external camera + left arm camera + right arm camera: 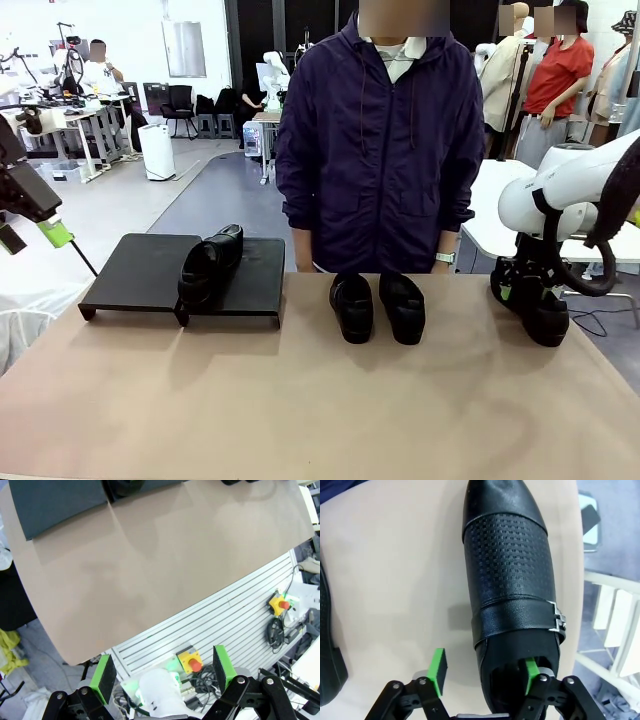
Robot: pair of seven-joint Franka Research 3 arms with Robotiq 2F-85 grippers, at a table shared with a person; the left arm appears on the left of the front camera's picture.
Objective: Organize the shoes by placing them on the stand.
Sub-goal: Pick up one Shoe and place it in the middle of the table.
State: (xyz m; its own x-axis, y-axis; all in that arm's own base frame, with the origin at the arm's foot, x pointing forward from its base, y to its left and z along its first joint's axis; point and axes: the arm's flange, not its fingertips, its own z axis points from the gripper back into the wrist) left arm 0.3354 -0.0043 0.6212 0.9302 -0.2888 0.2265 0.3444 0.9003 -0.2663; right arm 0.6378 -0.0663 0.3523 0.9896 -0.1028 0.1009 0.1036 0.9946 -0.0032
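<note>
A tan surface (pixel 320 400) runs across to a person (pixel 380 150) standing at its far side. The stand (pixel 130 275) sits at the far left. One shoe (pixel 210 262) is already on it, heel at the front edge, and the stand's left part is bare. A pair (pixel 352 305) waits mid-surface. The last shoe (pixel 510 580) lies near the right edge. The right gripper (pixel 485 666) straddles this shoe's side wall, one pad inside the opening and the other outside, clear of the leather and not yet pinching. That looks like a wall grip for lifting. The left gripper (pixel 163 672) hangs wide and empty off the left edge, clear of the stand.
</note>
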